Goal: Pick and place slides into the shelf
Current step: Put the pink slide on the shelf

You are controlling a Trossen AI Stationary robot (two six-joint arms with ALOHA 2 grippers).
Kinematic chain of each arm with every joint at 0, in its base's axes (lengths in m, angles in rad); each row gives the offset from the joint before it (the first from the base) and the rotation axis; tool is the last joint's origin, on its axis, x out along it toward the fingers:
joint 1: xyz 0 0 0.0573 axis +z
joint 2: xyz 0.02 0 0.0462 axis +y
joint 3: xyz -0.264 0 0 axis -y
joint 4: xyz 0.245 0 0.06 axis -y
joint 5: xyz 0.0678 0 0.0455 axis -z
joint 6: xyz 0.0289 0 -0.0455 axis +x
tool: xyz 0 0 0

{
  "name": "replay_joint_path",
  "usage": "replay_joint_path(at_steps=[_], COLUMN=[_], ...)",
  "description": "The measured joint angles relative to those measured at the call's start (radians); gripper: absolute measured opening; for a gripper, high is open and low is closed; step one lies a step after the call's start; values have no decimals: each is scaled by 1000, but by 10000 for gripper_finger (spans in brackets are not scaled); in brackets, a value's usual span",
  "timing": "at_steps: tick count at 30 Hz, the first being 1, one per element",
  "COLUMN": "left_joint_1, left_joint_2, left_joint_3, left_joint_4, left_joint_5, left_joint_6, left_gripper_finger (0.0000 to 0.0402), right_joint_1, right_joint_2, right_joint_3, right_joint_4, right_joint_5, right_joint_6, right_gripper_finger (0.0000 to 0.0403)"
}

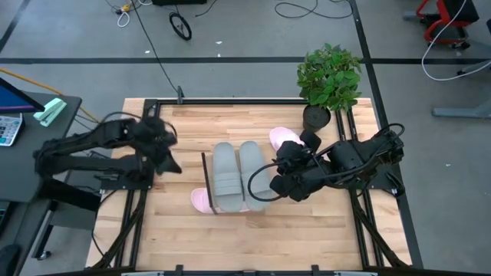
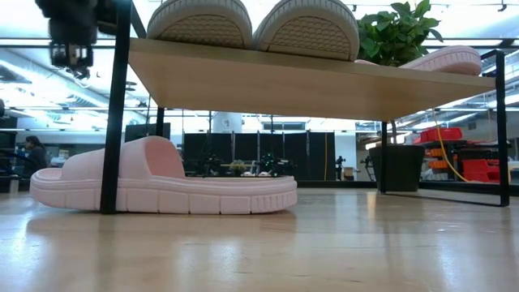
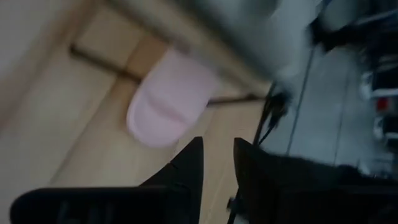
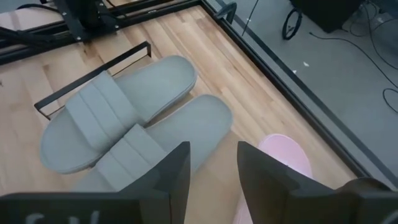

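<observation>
Your left gripper [image 1: 170, 162] hangs beside the shelf [image 2: 308, 81] with its fingers a little apart and nothing in them, and your right gripper [image 4: 208, 165] floats over the shelf, spread and empty too. Both grey slides [image 1: 236, 178] lie side by side on the shelf board, one pink slide [image 1: 282, 138] sits by them, and the other pink slide [image 2: 162, 188] lies on the table half under the board. I think your left gripper could bump the thin black end frame [image 2: 113, 122] reaching for that low one, or shove it farther under.

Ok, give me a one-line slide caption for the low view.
Two grey slides and one pink slide on the shelf; another pink slide lies on the table beneath.
</observation>
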Motion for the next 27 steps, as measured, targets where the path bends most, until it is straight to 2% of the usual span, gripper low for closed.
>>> replay_joint_path(at_steps=[6,12,17,24,27], left_joint_1=[-212,-330,-399,-468,-481], left_joint_2=[22,22,22,22,22], left_joint_3=[-118,-243,-381,-495,-525], left_joint_4=[77,250,469,480,547], left_joint_5=[-80,-228,-256,-352,-394], left_joint_6=[-166,-384,-588,-725,-771], left_gripper_finger=[101,129,162,191,197], right_joint_1=[11,26,30,30,30], right_joint_2=[0,0,0,0,0], right_joint_3=[0,-1,-2,-3,-3], right_joint_4=[0,0,0,0,0], right_joint_5=[-1,-1,-1,-1,-1], right_joint_6=[20,33,42,51,51], right_gripper_finger=[137,137,137,137,137])
